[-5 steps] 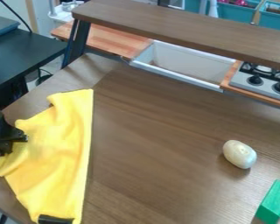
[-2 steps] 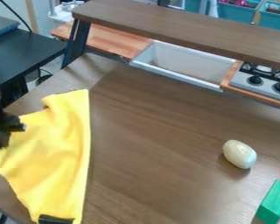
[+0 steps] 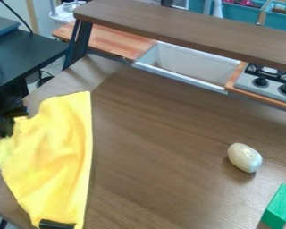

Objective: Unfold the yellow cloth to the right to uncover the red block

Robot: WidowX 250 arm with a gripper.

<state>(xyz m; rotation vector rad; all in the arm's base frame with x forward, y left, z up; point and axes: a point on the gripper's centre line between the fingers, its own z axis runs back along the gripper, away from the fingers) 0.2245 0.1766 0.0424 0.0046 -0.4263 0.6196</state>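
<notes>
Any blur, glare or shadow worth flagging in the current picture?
Camera view: the gripper is dark and soft-edged at the left edge, its details hard to make out; a pale sheen lies on the tabletop near its far left corner; a soft shadow sits beside the white egg-shaped object; the yellow cloth is bright, its folds only faintly shaded.
</notes>
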